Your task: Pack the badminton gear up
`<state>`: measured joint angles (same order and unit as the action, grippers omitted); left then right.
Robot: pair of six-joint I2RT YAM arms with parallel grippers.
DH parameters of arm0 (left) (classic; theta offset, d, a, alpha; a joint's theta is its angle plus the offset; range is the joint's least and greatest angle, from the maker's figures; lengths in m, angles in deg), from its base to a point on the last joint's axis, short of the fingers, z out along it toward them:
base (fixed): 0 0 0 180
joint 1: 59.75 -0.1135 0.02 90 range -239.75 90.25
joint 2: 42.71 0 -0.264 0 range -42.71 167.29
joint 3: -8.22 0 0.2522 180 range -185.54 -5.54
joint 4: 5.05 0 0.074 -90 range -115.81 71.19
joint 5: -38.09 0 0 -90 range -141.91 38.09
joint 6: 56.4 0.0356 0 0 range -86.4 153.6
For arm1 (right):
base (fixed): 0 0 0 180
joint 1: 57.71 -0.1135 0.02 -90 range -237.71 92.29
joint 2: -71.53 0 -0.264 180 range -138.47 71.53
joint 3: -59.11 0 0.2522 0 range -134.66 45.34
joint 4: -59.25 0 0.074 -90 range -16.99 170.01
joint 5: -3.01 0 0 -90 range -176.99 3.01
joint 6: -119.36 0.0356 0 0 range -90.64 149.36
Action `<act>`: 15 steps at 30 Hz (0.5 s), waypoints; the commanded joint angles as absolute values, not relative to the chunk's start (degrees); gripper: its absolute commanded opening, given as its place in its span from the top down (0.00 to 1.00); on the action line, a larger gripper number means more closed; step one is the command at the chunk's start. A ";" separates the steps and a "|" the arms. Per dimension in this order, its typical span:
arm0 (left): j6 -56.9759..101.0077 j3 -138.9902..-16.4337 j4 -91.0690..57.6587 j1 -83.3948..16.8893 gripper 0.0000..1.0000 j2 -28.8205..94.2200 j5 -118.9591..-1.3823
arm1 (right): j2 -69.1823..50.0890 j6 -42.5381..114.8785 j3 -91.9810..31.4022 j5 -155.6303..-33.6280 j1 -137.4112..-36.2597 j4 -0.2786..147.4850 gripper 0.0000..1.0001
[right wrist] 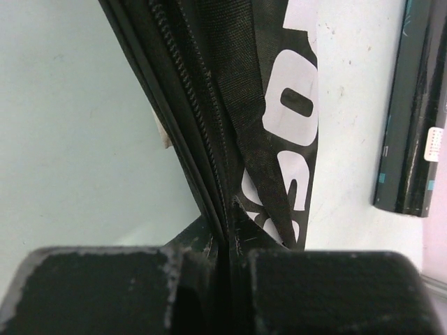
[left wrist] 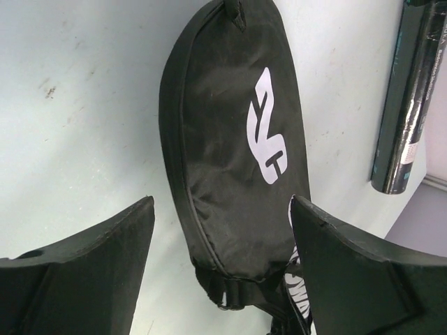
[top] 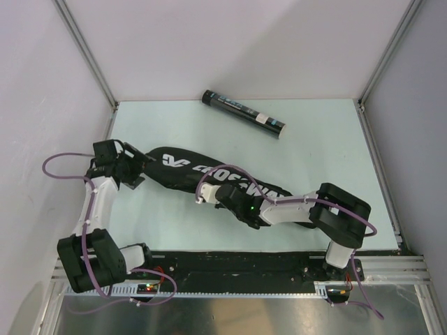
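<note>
The long black bag lettered CROSSWAY lies slantwise across the middle of the table. My left gripper is open at the bag's wide left end. In the left wrist view its fingers stand either side of the bag without touching it. My right gripper is shut on the bag's zipper edge at the near side. The dark teal-printed tube lies apart at the back, and also shows in the left wrist view and the right wrist view. Rackets and shuttlecocks are out of view.
Pale green table with white walls on the left, back and right. A metal frame post runs along the right edge. The arms' black base rail lies along the near edge.
</note>
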<state>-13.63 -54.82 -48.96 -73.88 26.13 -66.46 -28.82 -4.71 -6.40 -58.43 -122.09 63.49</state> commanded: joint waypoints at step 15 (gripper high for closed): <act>-13.86 -53.73 -43.41 -74.38 0.39 33.68 -72.47 | -22.60 0.11 -5.76 -70.20 -119.19 61.02 1.00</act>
